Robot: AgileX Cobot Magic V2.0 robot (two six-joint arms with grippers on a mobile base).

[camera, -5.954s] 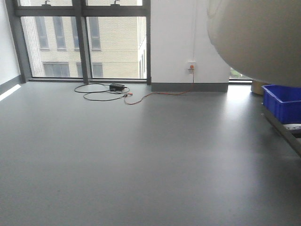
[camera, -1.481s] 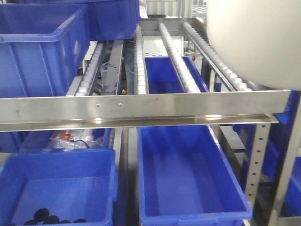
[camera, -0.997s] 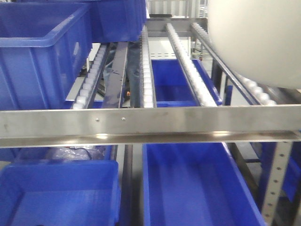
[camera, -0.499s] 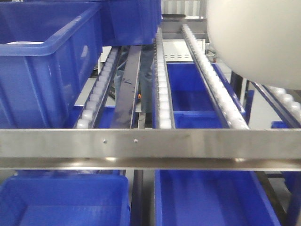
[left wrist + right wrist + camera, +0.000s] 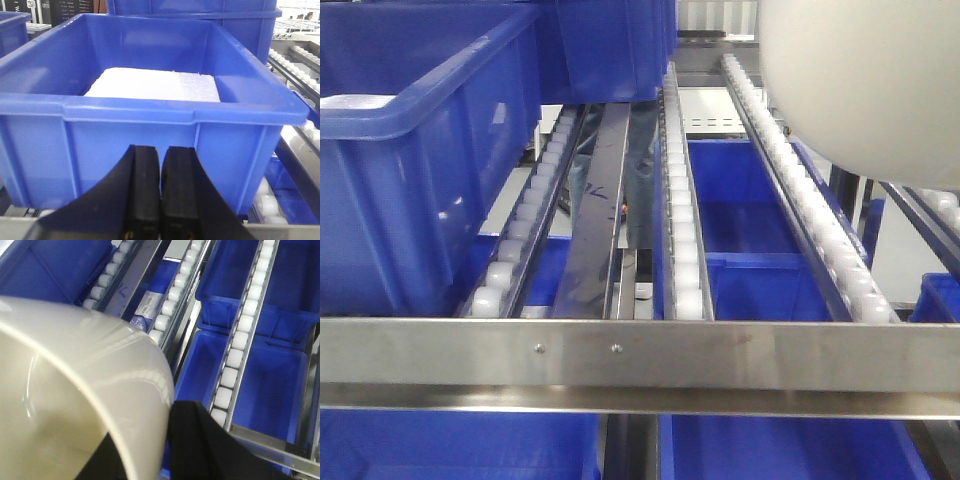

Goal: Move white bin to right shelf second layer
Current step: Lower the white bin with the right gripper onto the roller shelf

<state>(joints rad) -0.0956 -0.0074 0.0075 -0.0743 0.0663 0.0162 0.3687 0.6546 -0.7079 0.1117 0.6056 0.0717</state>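
Observation:
The white bin hangs in the upper right of the front view, above the roller shelf level and its flat steel front rail. In the right wrist view the bin fills the lower left. My right gripper is shut on the bin's wall, one black finger inside and one outside. The roller tracks lie below it. My left gripper is shut and empty, close in front of a blue crate.
A large blue crate stands on the left rollers, with another behind it. It holds a white foam slab. Open blue crates sit on the level below, also seen in the right wrist view.
The view has swung from an open floor to the shelf and moved closer. The front rail has dropped lower in the view and the rollers look nearer. The bin stays held at upper right.

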